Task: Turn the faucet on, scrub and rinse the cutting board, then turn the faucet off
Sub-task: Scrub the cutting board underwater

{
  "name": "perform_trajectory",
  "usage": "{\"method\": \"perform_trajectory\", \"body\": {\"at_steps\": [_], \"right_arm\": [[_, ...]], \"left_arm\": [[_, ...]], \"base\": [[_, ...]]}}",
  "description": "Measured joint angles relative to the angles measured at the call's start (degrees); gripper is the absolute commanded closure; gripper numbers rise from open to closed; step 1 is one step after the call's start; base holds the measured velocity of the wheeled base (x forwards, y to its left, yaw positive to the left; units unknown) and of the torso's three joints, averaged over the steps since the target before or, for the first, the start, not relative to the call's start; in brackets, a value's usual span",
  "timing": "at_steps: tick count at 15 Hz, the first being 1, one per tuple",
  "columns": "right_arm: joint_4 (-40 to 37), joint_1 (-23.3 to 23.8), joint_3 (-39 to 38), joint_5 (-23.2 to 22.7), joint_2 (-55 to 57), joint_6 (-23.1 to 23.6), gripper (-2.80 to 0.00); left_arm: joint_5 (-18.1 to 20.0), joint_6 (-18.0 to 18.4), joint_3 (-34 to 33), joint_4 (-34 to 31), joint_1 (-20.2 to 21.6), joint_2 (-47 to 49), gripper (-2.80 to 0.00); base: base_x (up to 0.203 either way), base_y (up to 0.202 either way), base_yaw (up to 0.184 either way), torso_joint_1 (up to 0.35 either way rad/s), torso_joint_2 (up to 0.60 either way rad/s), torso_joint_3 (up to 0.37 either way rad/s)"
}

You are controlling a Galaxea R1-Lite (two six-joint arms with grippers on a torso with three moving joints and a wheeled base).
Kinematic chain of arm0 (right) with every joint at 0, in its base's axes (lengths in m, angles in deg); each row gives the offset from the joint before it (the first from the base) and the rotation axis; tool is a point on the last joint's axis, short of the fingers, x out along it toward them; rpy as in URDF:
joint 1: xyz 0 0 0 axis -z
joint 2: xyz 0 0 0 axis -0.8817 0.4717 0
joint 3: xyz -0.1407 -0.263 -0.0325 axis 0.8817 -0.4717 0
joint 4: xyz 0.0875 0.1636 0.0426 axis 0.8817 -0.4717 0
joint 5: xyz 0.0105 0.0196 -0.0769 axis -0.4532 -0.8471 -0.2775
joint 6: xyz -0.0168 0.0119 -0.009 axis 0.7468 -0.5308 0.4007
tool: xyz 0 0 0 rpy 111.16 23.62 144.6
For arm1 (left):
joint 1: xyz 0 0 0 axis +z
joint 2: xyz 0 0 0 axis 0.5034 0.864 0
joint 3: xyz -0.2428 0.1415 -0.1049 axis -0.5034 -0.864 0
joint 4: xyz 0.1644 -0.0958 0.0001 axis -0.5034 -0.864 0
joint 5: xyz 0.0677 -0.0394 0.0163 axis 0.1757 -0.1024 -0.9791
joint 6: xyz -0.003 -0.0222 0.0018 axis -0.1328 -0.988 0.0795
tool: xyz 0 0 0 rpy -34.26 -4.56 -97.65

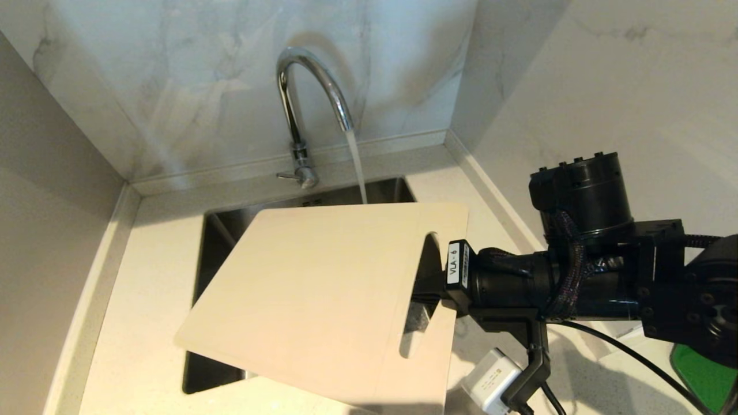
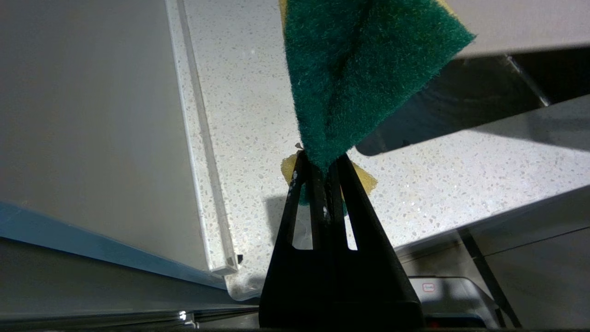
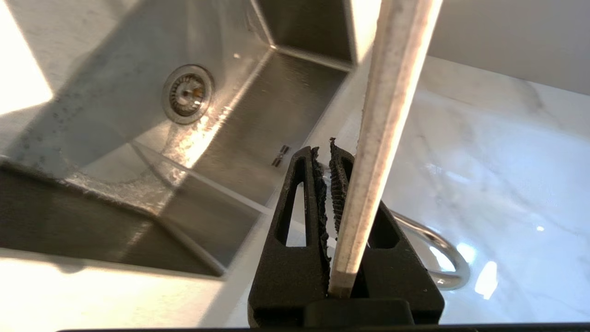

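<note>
From the head view, the faucet (image 1: 300,104) stands at the back of the sink (image 1: 219,230) with water running from its arched spout and falling behind the far edge of the cutting board (image 1: 323,294). The board is held tilted above the sink, its handle slot toward the right, where the right gripper (image 1: 429,294) reaches in from the right side and clamps the board at the slot; the pale speckled counter (image 1: 144,288) surrounds the sink, a white plug block (image 1: 490,380) hangs under the right arm, and a bright green flat object (image 1: 706,374) shows at the lower right corner. In the left wrist view, the left gripper (image 2: 322,170) has its jaws pinched shut on a green-and-yellow sponge (image 2: 359,69), which sticks out beyond the fingertips above the counter, near the sink's edge. In the right wrist view, the jaws of the right gripper stand narrow, with the edge of the cutting board running between them and seated deep at their base; beyond lie the steel sink with its drain (image 3: 187,93) and, past the board, part of the faucet's curved spout against the marble wall (image 3: 484,152).
</note>
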Motion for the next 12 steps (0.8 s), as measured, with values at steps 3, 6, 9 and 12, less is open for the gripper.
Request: {"method": "perform_trajectory", "body": {"at_steps": [3, 6, 9, 12], "right_arm": [[-0.09, 0.53, -1.28, 0.43, 0.03, 0.08, 0.00], [-0.19, 0.53, -1.09, 0.57, 0.67, 0.08, 0.00], [-2.18, 0.49, -0.46, 0.95, 0.80, 0.31, 0.00], [-9.22, -0.55, 2.91, 2.94, 0.91, 2.10, 0.00]], "left_arm": [[-0.07, -0.43, -0.11, 0.78, 0.00, -0.19, 0.00], [-0.10, -0.47, -0.66, 2.51, 0.00, -0.27, 0.00], [-0.07, -0.44, -0.84, 2.65, 0.00, -0.29, 0.00], [-0.05, -0.41, -0.84, 2.66, 0.00, -0.29, 0.00]], "base": [[0.000, 0.000, 0.000, 0.000, 0.00, 0.000], [0.000, 0.000, 0.000, 0.000, 0.00, 0.000], [0.000, 0.000, 0.000, 0.000, 0.00, 0.000], [0.000, 0.000, 0.000, 0.000, 0.00, 0.000]]}}
